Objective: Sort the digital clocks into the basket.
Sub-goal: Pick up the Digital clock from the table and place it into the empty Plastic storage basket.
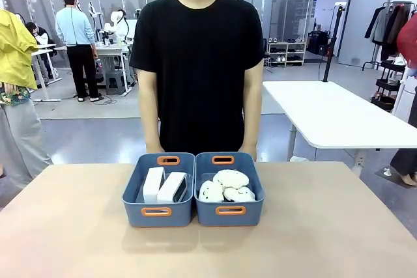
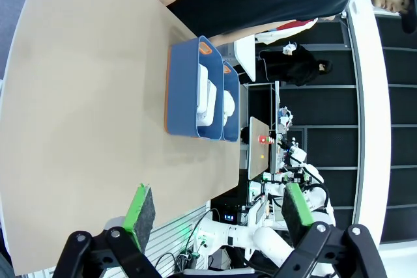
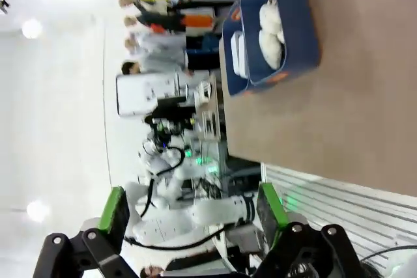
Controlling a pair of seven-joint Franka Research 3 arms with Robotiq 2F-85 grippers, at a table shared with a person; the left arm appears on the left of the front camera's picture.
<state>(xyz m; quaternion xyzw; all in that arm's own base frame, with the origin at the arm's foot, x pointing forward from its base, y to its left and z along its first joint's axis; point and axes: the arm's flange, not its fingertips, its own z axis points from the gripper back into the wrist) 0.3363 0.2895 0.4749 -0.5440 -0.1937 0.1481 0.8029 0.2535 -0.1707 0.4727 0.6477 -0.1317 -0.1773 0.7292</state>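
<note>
Two white digital clocks (image 1: 164, 186) lie side by side inside the left blue basket (image 1: 158, 213) with orange handle slots. In the left wrist view the digital clocks (image 2: 204, 96) sit in the near basket (image 2: 180, 89), far ahead of my left gripper (image 2: 215, 213), which is open with nothing between its green pads. My right gripper (image 3: 192, 209) is open too, well back from the table, with the clock (image 3: 237, 56) in the farther basket (image 3: 230, 76).
A second blue bin (image 1: 229, 211) at the right holds cream-white fluffy plush toys (image 1: 227, 186). A person in a black shirt (image 1: 201, 69) stands at the far table edge behind both bins. Bare tabletop (image 1: 208, 252) spreads in front of the bins.
</note>
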